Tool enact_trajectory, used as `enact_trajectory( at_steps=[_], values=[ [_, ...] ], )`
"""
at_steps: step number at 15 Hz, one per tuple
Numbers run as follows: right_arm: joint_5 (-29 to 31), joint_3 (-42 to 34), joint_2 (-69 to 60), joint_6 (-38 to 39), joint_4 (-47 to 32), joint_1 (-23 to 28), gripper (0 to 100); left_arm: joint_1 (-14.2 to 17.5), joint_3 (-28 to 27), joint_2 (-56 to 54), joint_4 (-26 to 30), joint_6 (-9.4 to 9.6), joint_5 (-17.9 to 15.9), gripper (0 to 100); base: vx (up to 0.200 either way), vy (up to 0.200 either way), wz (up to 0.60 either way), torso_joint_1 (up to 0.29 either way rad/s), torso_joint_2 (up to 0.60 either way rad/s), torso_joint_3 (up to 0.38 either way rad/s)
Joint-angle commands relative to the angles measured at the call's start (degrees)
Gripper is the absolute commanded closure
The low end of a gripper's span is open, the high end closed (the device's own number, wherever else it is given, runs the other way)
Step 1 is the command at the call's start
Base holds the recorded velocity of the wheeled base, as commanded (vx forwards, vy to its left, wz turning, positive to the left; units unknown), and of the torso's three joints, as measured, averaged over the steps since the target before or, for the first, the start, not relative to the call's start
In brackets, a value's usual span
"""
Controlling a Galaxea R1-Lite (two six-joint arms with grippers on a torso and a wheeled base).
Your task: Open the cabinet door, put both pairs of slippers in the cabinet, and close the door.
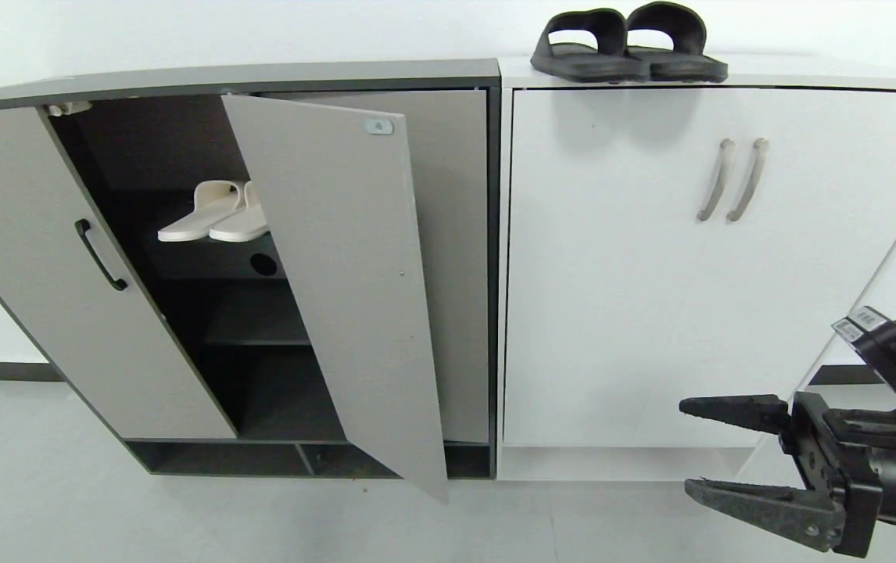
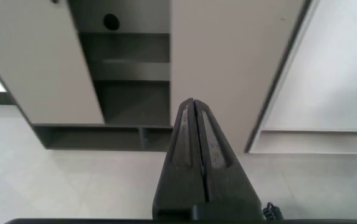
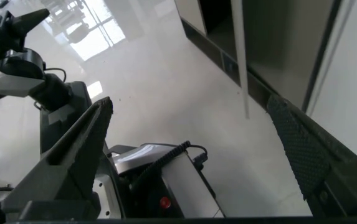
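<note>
Black slippers [image 1: 628,47] sit side by side on top of the white cabinet [image 1: 808,74], not yet stowed. They look like light foam or rubber: flexible, fairly grippy. Best hold is probably a pinch across the straps, since the soles will likely flex. White slippers [image 1: 217,213] already on a shelf in the grey cabinet [image 1: 260,74], door [image 1: 346,297] swung wide. Right gripper [image 1: 686,447] low, jaws spread, empty. Left gripper [image 2: 194,109] pressed together, holding nothing.

It seems to be a home entrance area: a grey shoe cabinet [image 1: 18,234] with white slippers [image 1: 217,213] inside stands against a plain white wall [image 1: 260,31], and a white cabinet [image 1: 612,313] is just beside it.
</note>
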State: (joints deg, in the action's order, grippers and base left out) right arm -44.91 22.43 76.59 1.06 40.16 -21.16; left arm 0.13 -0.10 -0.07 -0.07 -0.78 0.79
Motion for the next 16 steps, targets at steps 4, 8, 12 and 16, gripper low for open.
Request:
enact_trajectory(
  at_steps=[4,8,12,16],
  values=[
    [0.2,-0.5,0.6,-1.9,0.0,-0.3,0,0.0,0.0,0.1,0.0,-0.01,0.0,100,0.0,-0.2,0.0,0.002,0.0,0.001],
    [0.2,-0.7,1.1,-2.0,0.1,-0.3,0,0.0,0.0,0.1,0.0,-0.1,0.1,100,0.0,-0.15,0.0,0.003,0.0,0.001],
    [0.2,-0.7,1.1,-1.9,0.0,-0.3,0,0.0,0.0,0.1,0.0,-0.19,0.1,100,0.0,0.0,0.0,0.028,-0.11,-0.082],
    [0.2,-0.7,1.1,-2.0,0.0,-0.3,0,0.0,0.0,0.1,0.0,-0.19,0.1,100,0.0,0.0,0.0,0.105,-0.35,-0.286]
  ],
)
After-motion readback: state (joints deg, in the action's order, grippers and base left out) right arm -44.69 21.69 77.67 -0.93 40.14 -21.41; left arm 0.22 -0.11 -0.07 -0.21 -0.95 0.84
